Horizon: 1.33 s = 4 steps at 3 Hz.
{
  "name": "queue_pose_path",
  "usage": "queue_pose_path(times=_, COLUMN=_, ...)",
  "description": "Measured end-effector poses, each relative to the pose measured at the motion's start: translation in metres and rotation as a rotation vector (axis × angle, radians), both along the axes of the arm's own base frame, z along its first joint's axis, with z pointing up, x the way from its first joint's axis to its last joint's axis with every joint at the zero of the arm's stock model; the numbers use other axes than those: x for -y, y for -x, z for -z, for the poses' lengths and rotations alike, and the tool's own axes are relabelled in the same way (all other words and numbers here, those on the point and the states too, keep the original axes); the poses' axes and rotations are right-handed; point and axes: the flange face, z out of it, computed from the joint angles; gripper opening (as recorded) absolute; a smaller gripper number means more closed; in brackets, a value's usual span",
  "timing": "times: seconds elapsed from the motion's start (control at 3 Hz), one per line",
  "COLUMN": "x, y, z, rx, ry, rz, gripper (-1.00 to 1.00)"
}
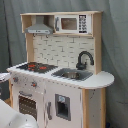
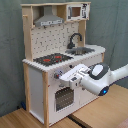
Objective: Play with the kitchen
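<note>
1. Kitchen [image 1: 60, 75] stood upright against a grey curtain [image 1: 115, 50] in both exterior views, resting on a wooden floor [image 2: 100, 112] in the second exterior view.
2. Stovetop [image 2: 52, 59] and sink [image 2: 82, 50] sat side by side on the counter; the faucet [image 1: 84, 59] rose behind the sink.
3. Gripper [image 2: 64, 76] was at the front panel just below the stovetop, above the oven door [image 2: 62, 98].
4. Finger state could not be determined: whether spread or closed was not visible.
</note>
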Motion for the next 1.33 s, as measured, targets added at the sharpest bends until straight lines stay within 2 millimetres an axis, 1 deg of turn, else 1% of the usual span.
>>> queue_pose_path(times=0.33, x=0.005, y=-0.020, z=0.022, rx=-0.032, ry=0.041, rz=0.014, gripper=1.00)
queue_pose_path(times=0.67, x=-0.004, y=-0.033, z=0.035, rx=-0.068, ry=0.049, rz=-0.003, gripper=1.00)
queue_pose_path(times=1.0, x=-0.012, y=-0.044, z=0.043, rx=-0.104, ry=0.043, rz=-0.021, gripper=1.00)
queue_pose_path(times=1.33, x=-0.007, y=-0.064, z=0.049, rx=-0.161, ry=0.011, rz=-0.031, gripper=1.00)
